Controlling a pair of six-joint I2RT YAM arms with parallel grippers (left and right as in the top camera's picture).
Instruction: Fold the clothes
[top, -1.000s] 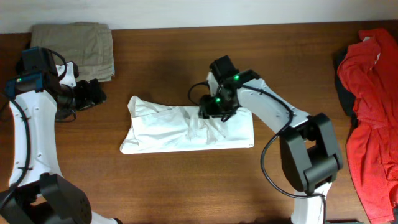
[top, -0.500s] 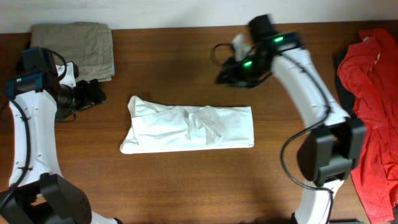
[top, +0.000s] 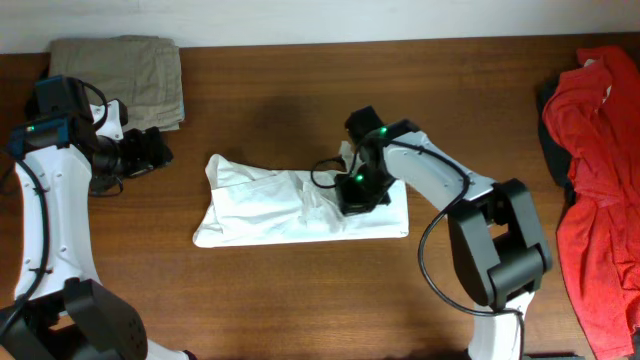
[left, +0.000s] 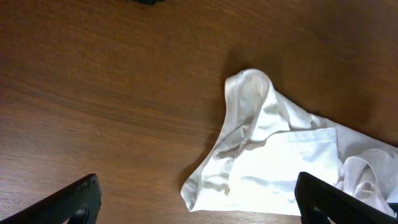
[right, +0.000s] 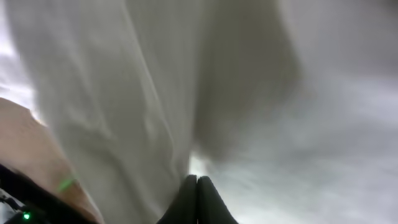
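Right end effector (top: 352, 196) on white garment (top: 258, 210)

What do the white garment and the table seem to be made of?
White garment: thin woven cloth, probably cotton, matte; it lies in soft creases. Table: wood or wood-look laminate, brown with slight sheen; grain lines run along it.

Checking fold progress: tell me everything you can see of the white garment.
The white garment is thin, wrinkled cloth, folded into a long band lying flat across the middle of the wooden table. Its left end bunches into a rounded hump; the right end is squared. The right gripper, fingers closed, presses onto its right half.
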